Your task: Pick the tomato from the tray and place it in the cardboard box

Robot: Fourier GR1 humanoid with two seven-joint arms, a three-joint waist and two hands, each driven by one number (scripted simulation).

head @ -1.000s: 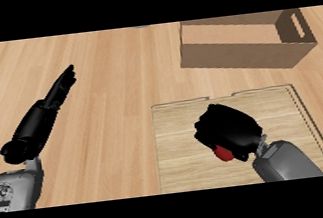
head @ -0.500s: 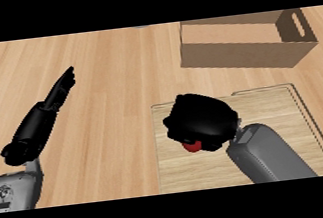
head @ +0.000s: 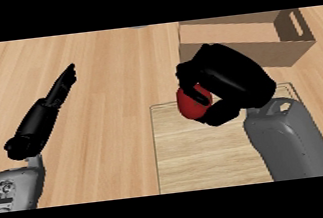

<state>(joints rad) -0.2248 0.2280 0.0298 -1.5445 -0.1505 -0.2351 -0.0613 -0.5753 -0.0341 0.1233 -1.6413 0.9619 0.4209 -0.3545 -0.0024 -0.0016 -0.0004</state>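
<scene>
My right hand (head: pixel 229 80) is curled round the red tomato (head: pixel 192 103), whose left side shows under the fingers. Hand and tomato hang above the far end of the light wooden tray (head: pixel 199 152), just short of the near wall of the open cardboard box (head: pixel 277 52). The box stands at the back right, and part of its inside shows behind the hand. My left hand (head: pixel 59 88) rests open on the left of the counter, fingers straight and pointing away.
The tray fills the lower right of the counter, with my right forearm (head: pixel 287 139) over its right side. A small grey thing (head: pixel 137 27) peeks in at the far edge.
My right hand has risen from the tray with the tomato and moved away from me towards the box. The left hand has stayed still.
</scene>
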